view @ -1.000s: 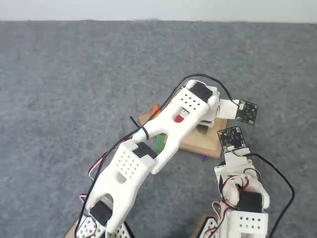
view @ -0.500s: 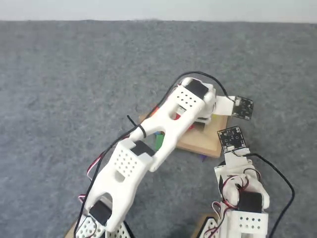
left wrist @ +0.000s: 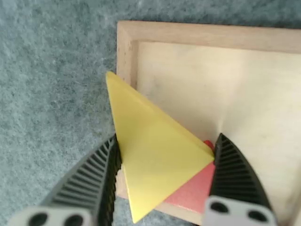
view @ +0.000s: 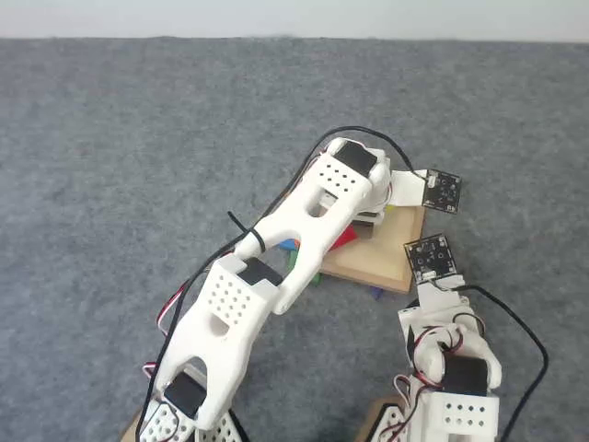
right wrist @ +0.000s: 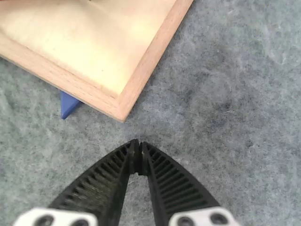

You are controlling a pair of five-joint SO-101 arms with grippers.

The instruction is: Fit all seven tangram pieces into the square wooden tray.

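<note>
While the left gripper (left wrist: 164, 153) is clamped on the yellow triangle (left wrist: 141, 127), one ribbed black finger (left wrist: 106, 169) pressing a long edge and the other set against the opposite corner, the triangle's far point reaches past the fingertips and lies over the raised rim of the wooden tray (left wrist: 127, 47). Just beneath the triangle, beside the finger at the corner, a red piece (left wrist: 197, 190) shows at the tray's near edge, and ahead of the gripper the tray's pale wooden floor spreads out. From the high view the left arm (view: 304, 239) stretches over the left part of the tray (view: 391, 258). The red piece (view: 345, 238) and a green piece (view: 296, 264) peep from under its forearm, though I cannot tell whether the green one lies inside the rim or out on the grey felt worktop (view: 110, 166). The right gripper (right wrist: 139, 151) is closed on nothing, its fingertips touching, above the worktop (right wrist: 225, 94) and just short of a corner of the tray (right wrist: 150, 56). Ahead of it and off to one side, a blue piece (right wrist: 68, 104) pokes out from the tray's outer edge. From above, that blue piece (view: 375, 293) sits between the tray and the right arm (view: 446, 368).
</note>
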